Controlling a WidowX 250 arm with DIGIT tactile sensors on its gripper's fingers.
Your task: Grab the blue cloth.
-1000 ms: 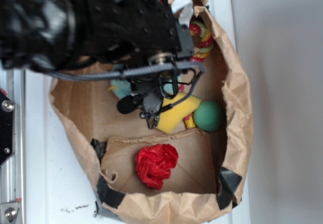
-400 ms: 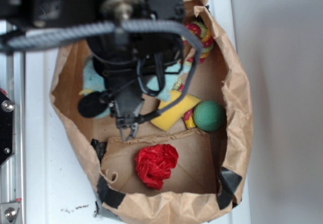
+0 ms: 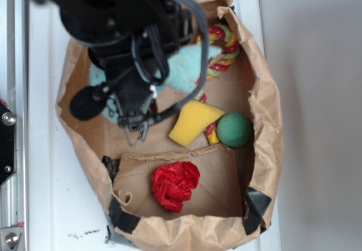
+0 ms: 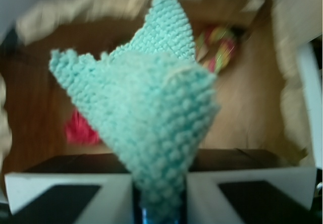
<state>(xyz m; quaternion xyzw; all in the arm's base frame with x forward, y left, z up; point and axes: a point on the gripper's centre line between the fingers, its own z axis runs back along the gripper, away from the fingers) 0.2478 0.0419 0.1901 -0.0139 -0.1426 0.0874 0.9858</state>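
Above the paper bag (image 3: 266,121), the gripper (image 4: 160,204) pinched the blue cloth (image 4: 146,118) by its lower folds, so it fanned out clear of the sponge (image 3: 193,122) below.

The exterior view looks straight down on the paper bag (image 3: 260,109); the wrist view looks into it from above, sharing the blue cloth (image 4: 146,118).

The black robot arm (image 3: 124,42) covers much of the fuzzy light-blue terry cloth (image 3: 189,67). In the wrist view the crumpled brown paper bag (image 4: 242,118) and red ruffled fabric ball (image 4: 81,128) are blurred.
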